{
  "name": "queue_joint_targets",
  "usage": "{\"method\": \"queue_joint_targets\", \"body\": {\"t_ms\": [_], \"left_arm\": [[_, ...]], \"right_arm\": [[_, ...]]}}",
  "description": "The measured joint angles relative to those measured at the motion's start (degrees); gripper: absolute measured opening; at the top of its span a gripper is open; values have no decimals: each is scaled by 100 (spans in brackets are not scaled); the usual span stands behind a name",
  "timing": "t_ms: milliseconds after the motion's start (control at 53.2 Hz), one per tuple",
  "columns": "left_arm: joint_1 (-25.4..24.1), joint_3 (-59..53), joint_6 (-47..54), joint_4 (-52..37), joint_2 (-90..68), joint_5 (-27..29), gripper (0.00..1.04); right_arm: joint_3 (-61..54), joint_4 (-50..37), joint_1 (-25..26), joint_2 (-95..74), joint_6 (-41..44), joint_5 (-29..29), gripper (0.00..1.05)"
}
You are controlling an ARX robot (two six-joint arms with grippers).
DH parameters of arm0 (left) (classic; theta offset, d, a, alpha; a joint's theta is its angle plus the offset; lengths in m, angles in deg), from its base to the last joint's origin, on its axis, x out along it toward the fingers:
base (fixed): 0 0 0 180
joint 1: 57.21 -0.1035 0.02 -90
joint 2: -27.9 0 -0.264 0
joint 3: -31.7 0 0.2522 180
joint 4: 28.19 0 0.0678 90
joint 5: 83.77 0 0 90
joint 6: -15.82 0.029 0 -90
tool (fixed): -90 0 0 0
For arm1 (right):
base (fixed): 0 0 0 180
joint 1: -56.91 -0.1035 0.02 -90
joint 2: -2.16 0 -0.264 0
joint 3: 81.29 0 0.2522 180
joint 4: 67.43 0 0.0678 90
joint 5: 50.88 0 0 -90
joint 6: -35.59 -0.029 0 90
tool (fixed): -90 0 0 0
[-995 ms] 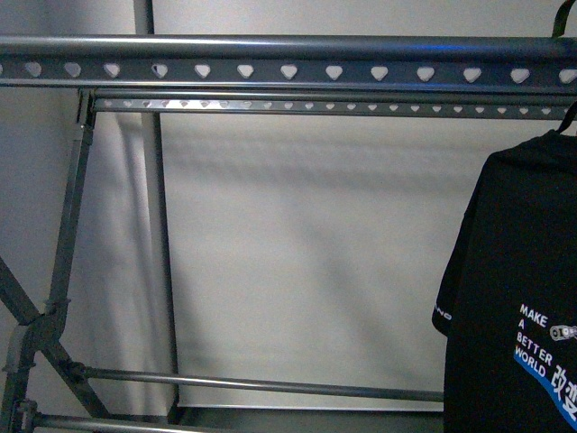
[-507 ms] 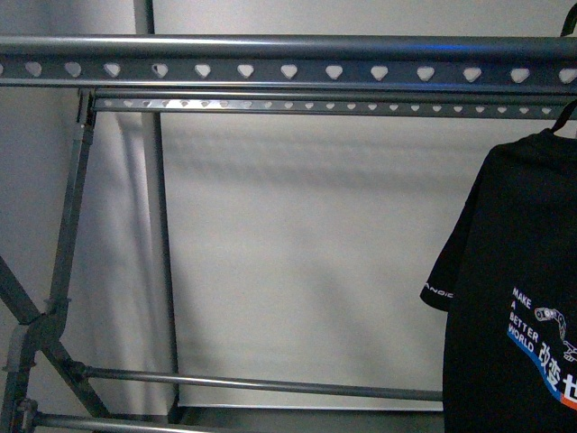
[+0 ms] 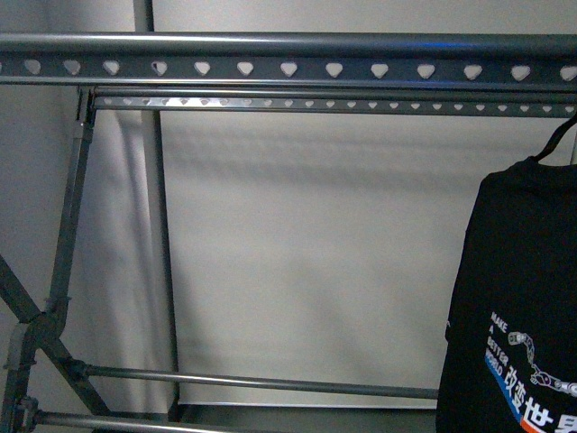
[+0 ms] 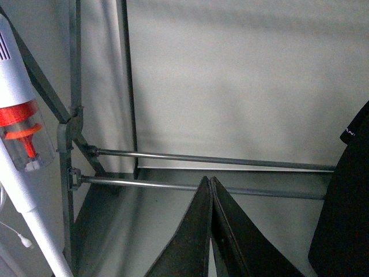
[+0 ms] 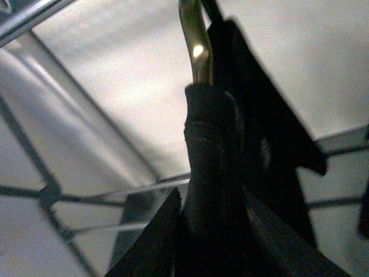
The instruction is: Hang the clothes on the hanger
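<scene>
The clothes, a black T-shirt [image 3: 523,298] with white and blue lettering low on its front, hang at the right edge of the front view, below the hanger's top rail [image 3: 288,68] with its row of heart-shaped holes. A thin black hook [image 3: 559,135] rises from the shirt's collar towards the second rail. Neither gripper shows in the front view. In the right wrist view my right gripper [image 5: 210,193] is shut on a bunch of the black cloth [image 5: 253,133], under a shiny brass hook [image 5: 196,46]. My left gripper [image 4: 210,180] is shut and empty, facing the rack's low rails [image 4: 202,160]; the shirt's edge [image 4: 346,202] hangs beside it.
The rack's crossed legs [image 3: 36,325] stand at the left and two low crossbars [image 3: 270,386] run along its foot. A plain pale wall lies behind. A white stick vacuum with an orange part [image 4: 17,127] leans by the rack's left leg in the left wrist view.
The shirt has dropped lower and turned. Its sleeve no longer sticks out to the left and the print sits lower in view. The rack has not moved.
</scene>
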Motion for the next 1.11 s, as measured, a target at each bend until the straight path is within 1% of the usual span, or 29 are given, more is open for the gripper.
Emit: {"method": "queue_joint_targets", "body": {"t_ms": [38,75,131,169,207,244,300,319,338,376,394,451,526,620,657,789,808,920,939,995,1033,1108], "left_arm": [[0,-63,0,9,83,0,4],[0,-109,0,22,149,2,4],[0,-205,0,68,291,2,4],[0,-256,0,101,372,2,4],[0,-291,0,127,433,2,4],[0,-330,2,162,511,0,4],[2,-385,2,221,627,0,4],[2,-400,2,240,667,0,4],[2,-415,2,262,704,0,4],[2,-466,2,332,813,11,4],[2,-492,2,367,866,9,4],[2,-531,2,435,988,4,4],[2,-553,2,511,1097,2,4],[2,-605,4,625,1257,0,4],[2,-723,2,564,1368,7,4],[2,-726,7,682,1561,7,4],[2,-726,9,713,1589,7,4],[2,-726,7,850,1727,4,4],[2,-723,7,922,1799,4,4],[2,-723,13,1578,2269,-2,4],[2,-723,13,1773,2472,9,4],[2,-723,15,1856,2686,4,4]], "right_arm": [[-402,-546,-26,321,295,-459,42],[-859,-1108,-31,728,562,-798,49],[-1596,-1794,-35,1462,815,-973,59],[-2072,-1928,-35,2024,931,-949,66],[-2470,-1926,-52,2500,964,-916,71],[-3025,-1744,-118,3191,1019,-831,78],[-3810,-1001,-299,4391,1047,-811,89],[-4046,-645,-431,4844,1099,-953,92],[-4227,-188,-605,5294,1185,-1172,92],[-4599,1082,-1137,6557,1488,-1764,82],[-4728,1539,-1294,7053,1587,-1856,77],[-4857,2059,-1401,7615,1720,-1952,66],[-4857,2111,-1427,7775,1775,-2015,54],[-4857,2122,-1434,7809,1829,-2017,36],[-4857,2122,-1436,7812,1847,-2004,26],[-4857,2127,-1436,7816,1862,-2004,3],[-4857,2127,-1436,7816,1878,-2006,1],[-4857,2127,-1436,7816,1875,-2013,2],[-4857,2127,-1436,7816,1878,-2013,2],[-4857,2127,-1436,7816,1878,-2011,2],[-4857,2127,-1436,7816,1878,-2013,2],[-4857,2127,-1436,7816,1878,-2011,2]]}}
